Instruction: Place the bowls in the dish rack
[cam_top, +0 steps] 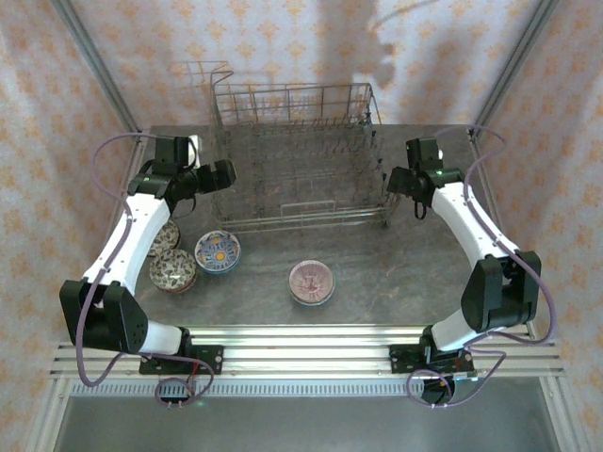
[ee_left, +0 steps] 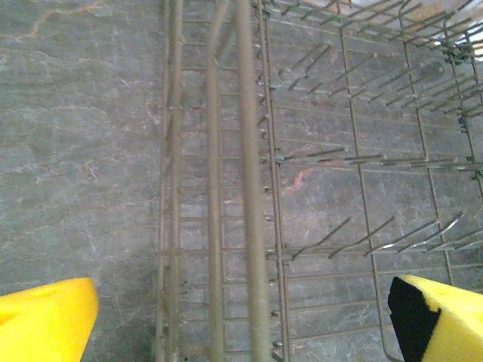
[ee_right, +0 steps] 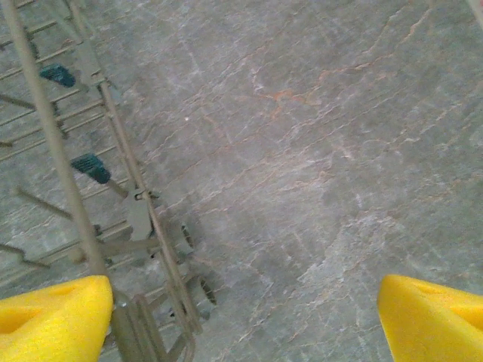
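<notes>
Found dish rack [cam_top: 300,160] upright at the far middle of the grey worktop [cam_top: 396,273], with wire sides raised and rows of tines [ee_left: 362,158] inside.

Logged four bowls, all on the worktop in front of the rack and clear of it:
- Pink bowl [cam_top: 311,282] before the rack's near wall, about centre, well apart from it.
- Blue-white bowl [cam_top: 218,251] with orange centre, near the rack's front-left corner.
- Speckled brown bowl [cam_top: 172,271] just beside that one, farther out to the rack's left.
- Fourth bowl [cam_top: 168,235] partly hidden under the left arm, also speckled brown.

Left gripper [cam_top: 229,174] at the rack's left wall, jaws spread wide, holding nothing. From the left wrist: one yellow finger [ee_left: 45,320] outside the wall over bare worktop, the other inside over the tines.

Right gripper [cam_top: 394,179] at the rack's right side, jaws wide apart, nothing between. From the right wrist: one finger [ee_right: 53,317] over the rack's edge, bare worktop under the other.
</notes>
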`<state>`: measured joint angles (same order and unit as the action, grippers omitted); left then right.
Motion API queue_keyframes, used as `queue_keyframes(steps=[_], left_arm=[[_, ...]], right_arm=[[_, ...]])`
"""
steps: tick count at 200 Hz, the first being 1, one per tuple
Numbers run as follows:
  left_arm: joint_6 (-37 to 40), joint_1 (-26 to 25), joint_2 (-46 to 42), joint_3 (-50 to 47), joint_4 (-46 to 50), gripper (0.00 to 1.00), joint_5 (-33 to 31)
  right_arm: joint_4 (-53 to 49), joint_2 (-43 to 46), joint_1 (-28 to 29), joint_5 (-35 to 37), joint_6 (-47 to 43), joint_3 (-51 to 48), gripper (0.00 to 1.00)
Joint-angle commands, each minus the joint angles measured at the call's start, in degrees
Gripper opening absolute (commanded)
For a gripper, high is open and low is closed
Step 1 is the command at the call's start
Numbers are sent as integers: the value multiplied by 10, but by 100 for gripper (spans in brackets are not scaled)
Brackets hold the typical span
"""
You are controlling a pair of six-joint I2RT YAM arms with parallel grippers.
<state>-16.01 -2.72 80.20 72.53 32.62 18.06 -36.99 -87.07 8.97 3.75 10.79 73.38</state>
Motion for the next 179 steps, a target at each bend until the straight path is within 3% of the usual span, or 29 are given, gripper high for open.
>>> queue_keyframes(steps=[1, 52, 125, 135, 162, 179], left_arm=[[12, -12, 0, 15, 33, 99, 20], [13, -42, 10, 19, 36, 99, 15], [11, -59, 10, 26, 33, 99, 16], [11, -59, 9, 28, 37, 99, 11], [13, -59, -1, 34, 50, 99, -35], [13, -59, -3, 44, 56, 99, -52]], right_arm=[[-43, -4, -1, 79, 14, 12, 89], [-54, -8, -4, 154, 35, 8, 86], [-61, -9, -52, 148, 27, 24, 84], [-57, -2, -54, 132, 15, 26, 84], [-2, 41, -49, -1, -28, 7, 85], [0, 47, -25, -19, -43, 17, 87]])
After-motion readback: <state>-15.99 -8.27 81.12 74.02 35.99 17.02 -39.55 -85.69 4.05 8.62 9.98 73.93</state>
